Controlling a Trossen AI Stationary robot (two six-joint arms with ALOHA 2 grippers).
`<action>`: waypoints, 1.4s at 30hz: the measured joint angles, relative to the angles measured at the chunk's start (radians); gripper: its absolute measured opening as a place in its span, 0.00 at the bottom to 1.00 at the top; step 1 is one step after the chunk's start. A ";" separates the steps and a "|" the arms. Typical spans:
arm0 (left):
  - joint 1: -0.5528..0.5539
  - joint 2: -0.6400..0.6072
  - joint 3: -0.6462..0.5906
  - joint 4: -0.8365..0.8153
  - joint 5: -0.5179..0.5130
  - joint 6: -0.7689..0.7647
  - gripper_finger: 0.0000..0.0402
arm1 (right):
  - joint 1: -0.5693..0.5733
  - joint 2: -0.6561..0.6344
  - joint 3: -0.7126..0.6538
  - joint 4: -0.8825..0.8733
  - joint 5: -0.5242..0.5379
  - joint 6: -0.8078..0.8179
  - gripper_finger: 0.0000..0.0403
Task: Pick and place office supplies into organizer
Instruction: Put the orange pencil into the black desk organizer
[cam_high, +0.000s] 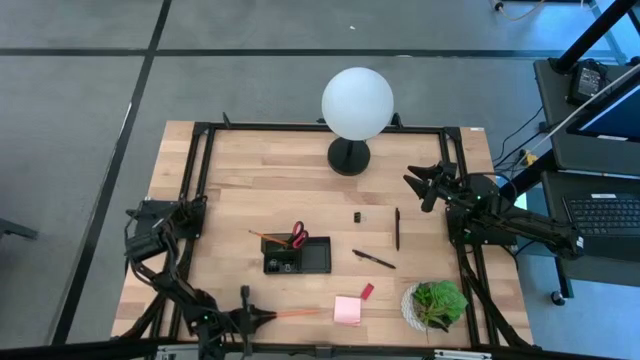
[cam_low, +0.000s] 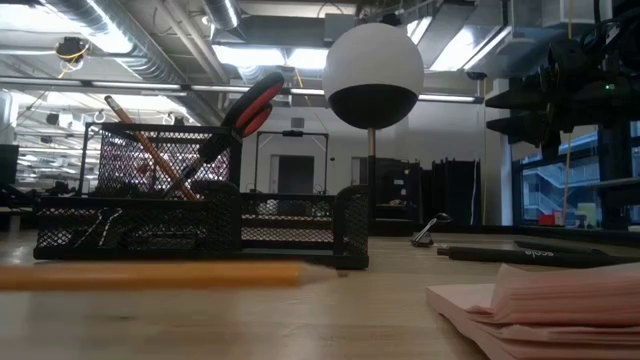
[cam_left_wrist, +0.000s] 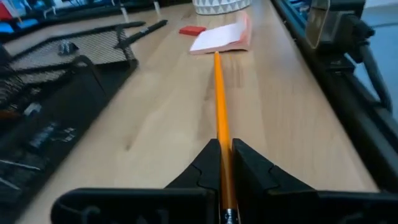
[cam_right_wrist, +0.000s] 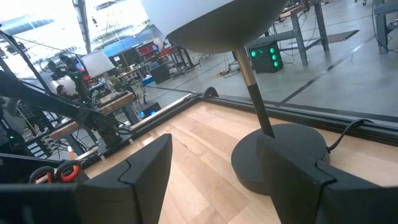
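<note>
- Step in hand, as judged: lifting the orange pencil (cam_left_wrist: 219, 99) off the worktop (cam_high: 280, 180) for delivery to the organizer (cam_high: 297, 256).
- Left gripper (cam_high: 247, 318) sits at the worktop's near edge, toward the left corner. Its fingers are closed on the blunt end of the pencil; the shaft runs out between them, lying along the near edge toward the pink sticky-note pad (cam_high: 347, 309).
- The pencil tip lies just beside the pad; whether it touches cannot be told.
- Advice: lift straight up before turning, so the long free end does not drag across the pad or nudge the small red eraser (cam_high: 366, 291) beside it.
- The grip is at one extreme end, so the pencil may droop or pivot; a slow swing is called for.
- The organizer stands at mid-worktop, left of centre. Its tall cup already holds red-handled scissors (cam_high: 298, 236) and another pencil (cam_low: 145, 145); the new one should enter tip-down and clear of those.
- Right gripper (cam_high: 433, 186) waits near the right edge, fingers spread wide and empty, facing the lamp (cam_high: 356, 105).
- Two black pens (cam_high: 374, 259) and a small black clip (cam_high: 357, 216) remain loose right of the organizer.
</note>
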 joint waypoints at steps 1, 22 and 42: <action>0.000 -0.017 -0.001 -0.006 -0.002 0.015 0.05 | 0.000 0.000 0.000 0.000 0.000 0.000 0.59; 0.199 -0.738 0.005 -0.385 0.254 0.183 0.05 | 0.000 0.000 0.000 0.000 0.000 -0.018 0.59; 0.531 -1.228 0.005 -1.066 0.915 -0.168 0.05 | 0.000 0.000 0.000 0.000 0.000 -0.049 0.59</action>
